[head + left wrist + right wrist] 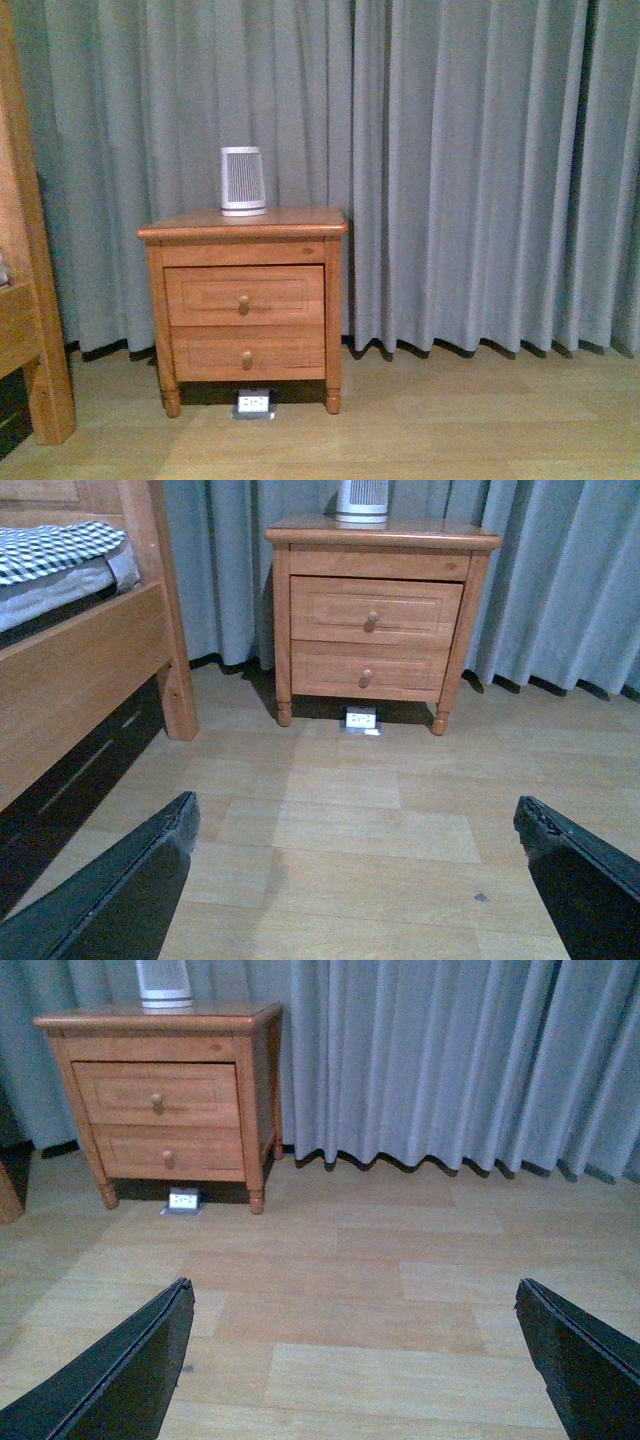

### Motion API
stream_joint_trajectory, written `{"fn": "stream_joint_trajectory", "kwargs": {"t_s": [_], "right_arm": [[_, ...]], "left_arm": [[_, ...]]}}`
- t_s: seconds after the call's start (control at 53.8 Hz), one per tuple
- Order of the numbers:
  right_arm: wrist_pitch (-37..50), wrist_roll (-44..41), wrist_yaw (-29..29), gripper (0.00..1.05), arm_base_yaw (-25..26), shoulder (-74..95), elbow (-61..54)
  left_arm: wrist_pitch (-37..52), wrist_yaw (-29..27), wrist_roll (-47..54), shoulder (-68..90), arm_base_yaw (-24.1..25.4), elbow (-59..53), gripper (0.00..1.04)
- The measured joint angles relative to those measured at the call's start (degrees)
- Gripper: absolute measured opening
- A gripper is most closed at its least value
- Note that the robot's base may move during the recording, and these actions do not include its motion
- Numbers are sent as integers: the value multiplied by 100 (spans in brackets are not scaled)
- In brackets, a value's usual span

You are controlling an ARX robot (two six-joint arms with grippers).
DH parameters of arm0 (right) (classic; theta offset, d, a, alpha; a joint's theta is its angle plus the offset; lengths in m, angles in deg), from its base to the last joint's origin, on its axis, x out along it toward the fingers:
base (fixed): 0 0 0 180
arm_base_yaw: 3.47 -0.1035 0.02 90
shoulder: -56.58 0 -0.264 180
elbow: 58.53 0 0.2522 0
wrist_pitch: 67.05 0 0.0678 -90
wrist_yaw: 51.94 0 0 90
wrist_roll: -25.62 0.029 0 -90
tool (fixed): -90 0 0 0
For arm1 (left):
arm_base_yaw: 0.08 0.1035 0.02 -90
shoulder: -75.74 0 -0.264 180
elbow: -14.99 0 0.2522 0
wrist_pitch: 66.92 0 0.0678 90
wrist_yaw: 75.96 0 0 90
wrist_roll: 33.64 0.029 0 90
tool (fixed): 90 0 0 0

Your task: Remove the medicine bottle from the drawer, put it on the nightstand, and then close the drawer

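Note:
The honey-brown nightstand [300, 224] stands against the curtain; it also shows in the left wrist view [300, 532] and the right wrist view [90, 1018]. Its taller upper drawer [200, 295] is shut, as seen too in the left wrist view [330, 610] and the right wrist view [120, 1093]. The medicine bottle is hidden. My left gripper [355, 805] is open and empty above the floor, well short of the nightstand. My right gripper [352, 1285] is open and empty, also far back and off to the nightstand's right. Neither arm shows in the front view.
A white-grey ribbed cylinder [243, 181] stands on the nightstand's top. The shorter lower drawer [200, 353] is shut. A small white box [254, 403] lies on the floor under the nightstand. A wooden bed frame [80, 670] stands to the left. Grey curtain [480, 170] hangs behind.

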Motion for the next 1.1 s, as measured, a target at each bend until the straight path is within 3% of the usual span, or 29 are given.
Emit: {"fn": "stream_joint_trajectory", "kwargs": {"t_s": [1.097], "right_arm": [[-2, 0, 0, 98, 0, 0, 2]], "left_arm": [[0, 2, 0, 0, 0, 0, 98]]}}
